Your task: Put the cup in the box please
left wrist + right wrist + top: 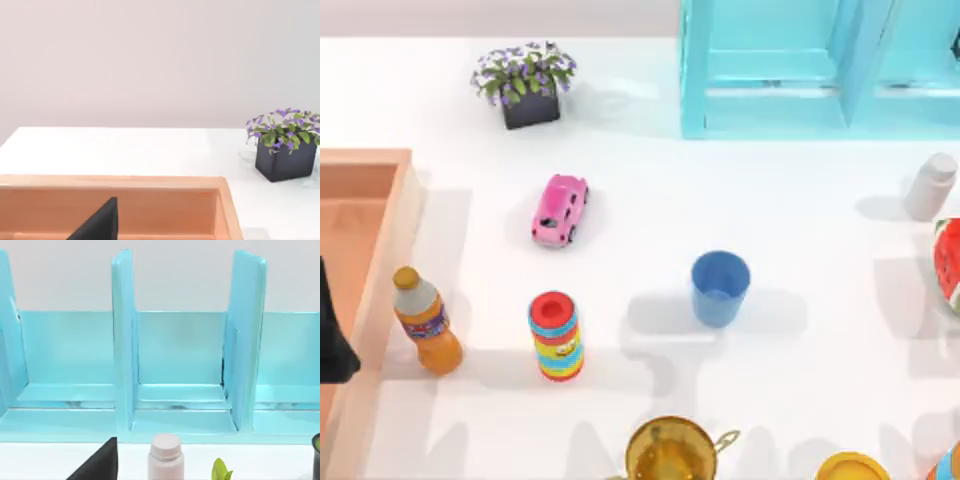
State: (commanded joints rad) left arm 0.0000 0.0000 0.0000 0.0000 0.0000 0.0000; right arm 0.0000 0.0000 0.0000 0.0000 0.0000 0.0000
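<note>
— Standing upright on the white table [800, 230], the blue cup [720, 287] is seen a little right of centre in the top view, open mouth up, touched by nothing.

— And the box?

— The light orange-brown crate [390, 215] is set against the table's left edge, well apart from the cup. Its thick wall and flat floor are also shown in the left wrist view [222, 200].

— What is placed between them?

— A red, yellow and blue striped can [556, 336] is stood left of the cup, and an orange drink bottle [425, 322] just beside the box's wall. A pink toy car [560, 209] is found farther back, and a dark planter of purple flowers [527, 84] behind that.

— Elsewhere?

— A turquoise cabinet [800, 70] is set at the back right, with a pale bottle [930, 186] in front of it and a watermelon slice [948, 262] cut off at the right edge. A gold pot [672, 452] and a yellow round thing [851, 467] are seen at the near edge.

— The grippers?

— A dark part of the left arm [332, 330] is seen over the box. For the left and right claws, open or closed cannot be told.
</note>
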